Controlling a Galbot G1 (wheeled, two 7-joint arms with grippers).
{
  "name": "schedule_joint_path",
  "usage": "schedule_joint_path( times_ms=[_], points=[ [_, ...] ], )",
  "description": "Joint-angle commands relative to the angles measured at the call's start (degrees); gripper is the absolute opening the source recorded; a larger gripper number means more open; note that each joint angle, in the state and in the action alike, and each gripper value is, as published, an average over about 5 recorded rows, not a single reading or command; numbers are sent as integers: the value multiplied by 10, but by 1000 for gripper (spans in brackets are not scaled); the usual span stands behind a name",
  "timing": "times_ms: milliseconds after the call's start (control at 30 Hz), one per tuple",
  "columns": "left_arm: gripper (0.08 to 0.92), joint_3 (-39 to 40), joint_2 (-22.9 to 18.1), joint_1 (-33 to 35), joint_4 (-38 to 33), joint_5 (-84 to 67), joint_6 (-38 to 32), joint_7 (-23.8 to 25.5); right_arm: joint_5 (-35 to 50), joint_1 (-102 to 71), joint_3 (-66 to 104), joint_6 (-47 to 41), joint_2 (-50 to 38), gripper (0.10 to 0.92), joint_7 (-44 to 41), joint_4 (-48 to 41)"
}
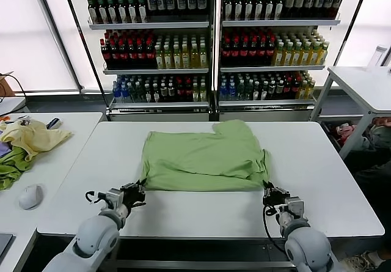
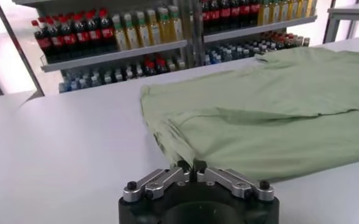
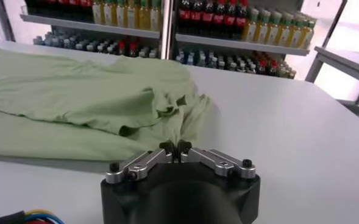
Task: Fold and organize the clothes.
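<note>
The light sage-green polo shirt [image 1: 201, 156] lies flat on the white table [image 1: 324, 162], folded over itself, with its near edge toward me. My left gripper [image 1: 139, 188] is at the shirt's near left corner. In the left wrist view the gripper [image 2: 191, 165] is shut, with the shirt's [image 2: 270, 115] corner pinched between its tips. My right gripper [image 1: 268, 192] is at the near right corner. In the right wrist view the gripper [image 3: 175, 147] is shut on the shirt's [image 3: 75, 97] edge. The collar, buttons and chest print are hidden.
A second table at the left holds a pale yellow garment [image 1: 33, 136], a lime-green cloth [image 1: 12, 165] and a computer mouse [image 1: 30, 196]. Shelves of bottles [image 1: 214, 46] stand behind the table. Another white table [image 1: 366, 85] stands at the right.
</note>
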Motion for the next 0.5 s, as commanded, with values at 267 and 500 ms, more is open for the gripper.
schedule_joint_path(
  times_ms=[267,500],
  points=[
    [98,-154,26,266,-196,38,33,5,-66,-193,14,-4,0,145,13,164],
    [216,-159,27,250,-212,35,38,5,-53,-163,42,19,-10,294,12,174]
  ],
)
